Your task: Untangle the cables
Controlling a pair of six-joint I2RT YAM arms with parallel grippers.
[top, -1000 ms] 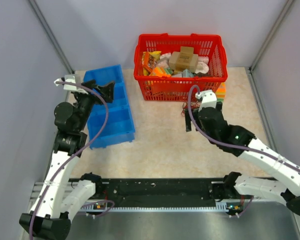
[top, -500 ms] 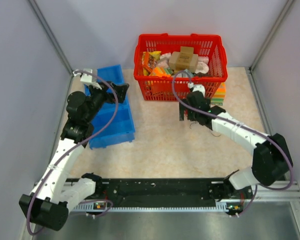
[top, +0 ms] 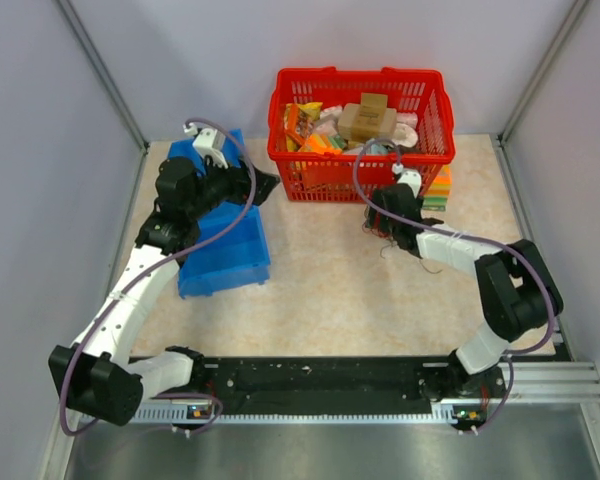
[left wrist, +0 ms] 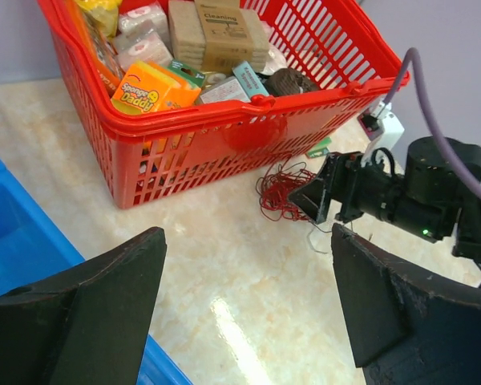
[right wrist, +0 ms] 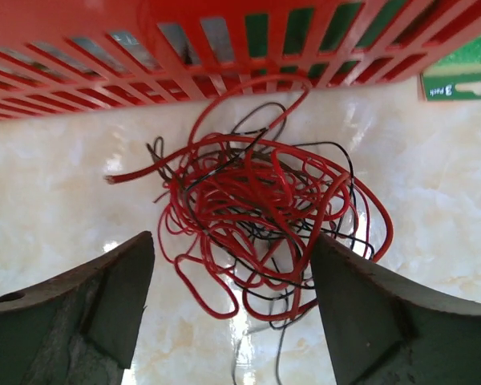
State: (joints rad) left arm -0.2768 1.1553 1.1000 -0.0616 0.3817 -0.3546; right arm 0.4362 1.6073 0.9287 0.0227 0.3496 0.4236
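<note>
The cables (right wrist: 264, 208) are a loose tangle of thin red and black wires lying on the table just in front of the red basket (right wrist: 224, 24). My right gripper (right wrist: 231, 241) hangs open right over them, one finger on each side of the bundle's near part, touching nothing that I can see. In the left wrist view the cables (left wrist: 282, 191) lie directly ahead of the right gripper (left wrist: 325, 200). My left gripper (left wrist: 247, 234) is open and empty above bare table, well left of the bundle. From above, the right gripper (top: 378, 215) covers most of the tangle.
The red basket (top: 360, 160), full of packets and boxes, stands at the back. A blue bin (top: 225, 250) sits under the left arm, whose gripper (top: 265, 187) hovers by the basket's left corner. A stack of green and yellow packs (top: 440, 185) lies right of the basket.
The right arm has stretched forward, and its gripper now sits low over the cables. The left gripper has swung right, from over the blue bin toward the basket.
</note>
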